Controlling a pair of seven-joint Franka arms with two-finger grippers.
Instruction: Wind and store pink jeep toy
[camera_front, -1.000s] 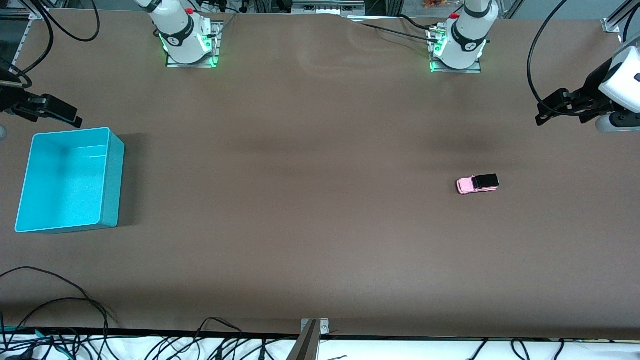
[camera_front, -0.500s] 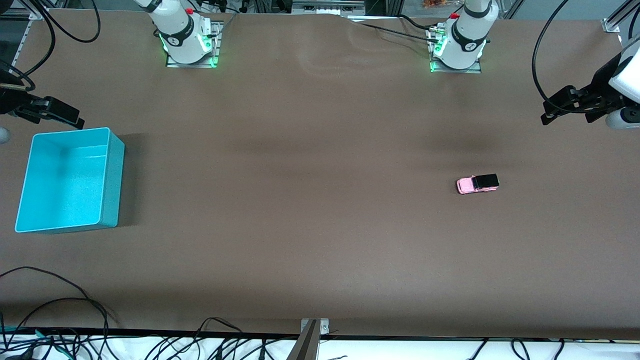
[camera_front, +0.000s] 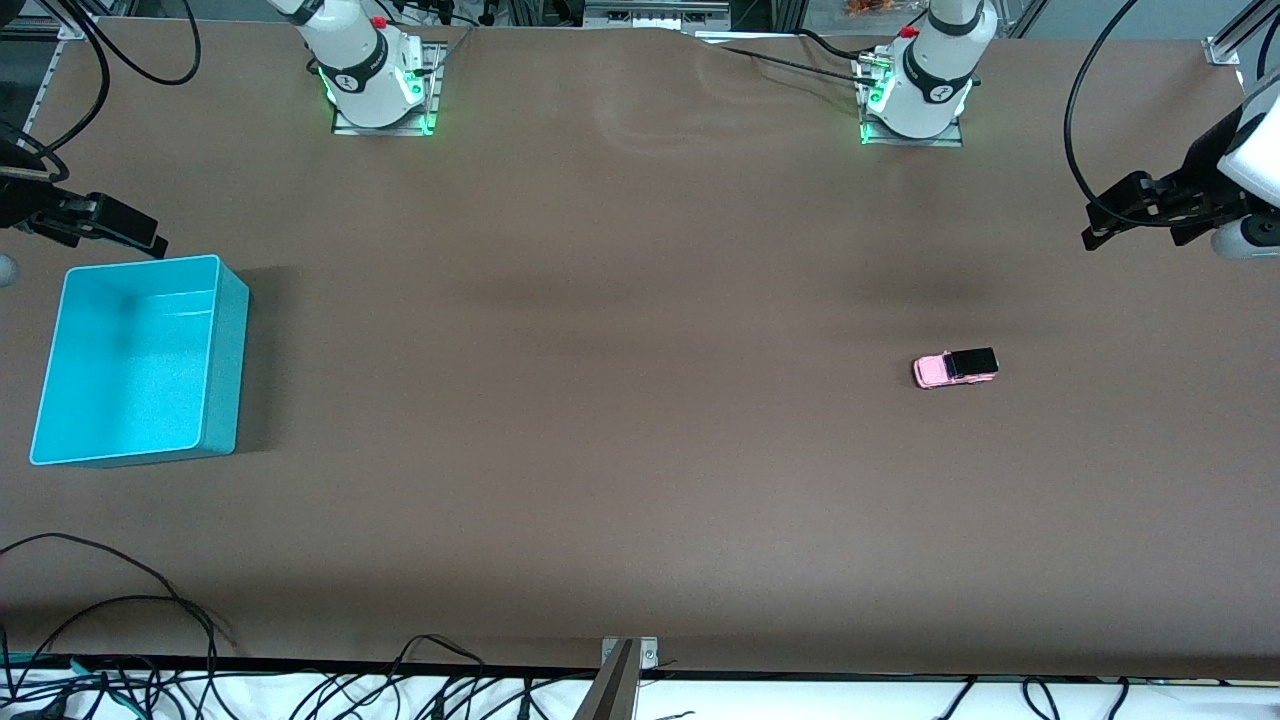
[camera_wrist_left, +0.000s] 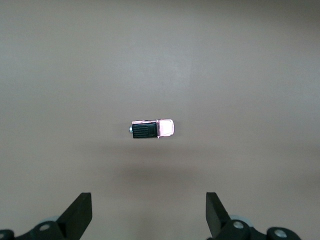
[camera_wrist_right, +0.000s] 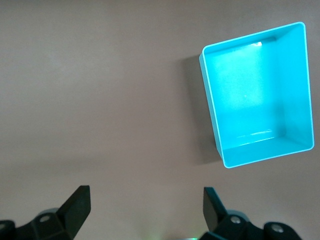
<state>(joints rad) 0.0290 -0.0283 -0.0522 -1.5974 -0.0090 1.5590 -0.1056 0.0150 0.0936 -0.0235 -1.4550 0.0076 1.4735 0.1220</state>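
Front view: turquoise bin (camera_front: 140, 360) well apart from pink jeep toy (camera_front: 955, 368).

turquoise bin (camera_front: 140, 362) upright, empty, on brown table (camera_front: 620, 450), toward right arm's end.

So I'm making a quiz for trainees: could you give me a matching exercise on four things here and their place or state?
1. pink jeep toy
2. turquoise bin
3. left tool
4. right tool

A. empty, at the right arm's end of the table
B. open, up by the bin
C. on the table, untouched
D. open, above the left arm's end of the table

1-C, 2-A, 3-D, 4-B
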